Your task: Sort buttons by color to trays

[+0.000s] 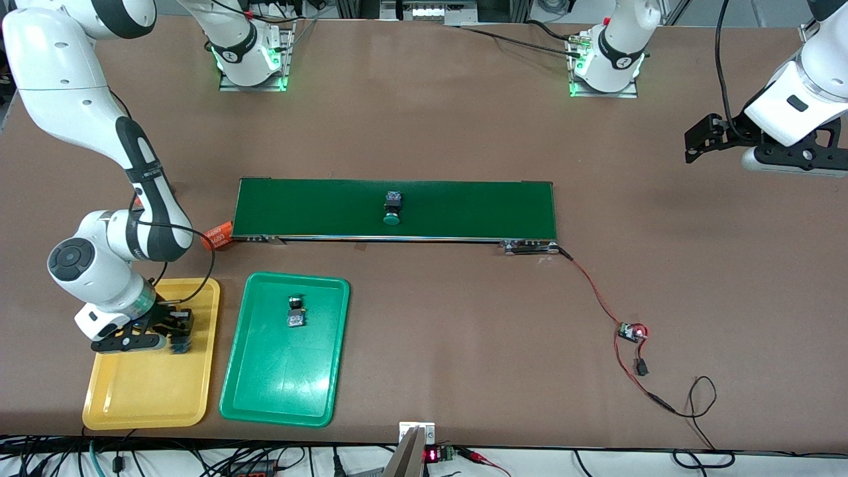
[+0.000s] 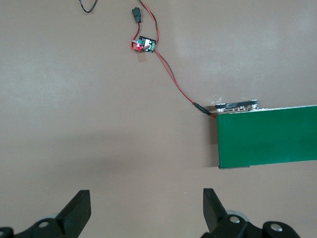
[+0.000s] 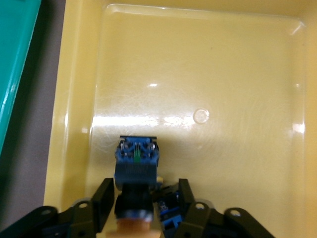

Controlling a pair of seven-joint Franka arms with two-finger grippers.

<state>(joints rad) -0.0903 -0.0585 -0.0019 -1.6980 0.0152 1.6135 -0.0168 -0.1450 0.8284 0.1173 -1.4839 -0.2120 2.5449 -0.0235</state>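
Right gripper (image 3: 141,206), low in the shallow yellow plastic tray (image 1: 119,391), has jaws loosely flanking a blue-bodied yellow-capped button (image 3: 136,161), apparently releasing it by colour; the idle left gripper (image 2: 146,208) waits wide-jawed.

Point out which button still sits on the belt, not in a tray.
The green-capped button midway along the dark green belt. Another lies in the green tray; the right gripper has one over the yellow tray.
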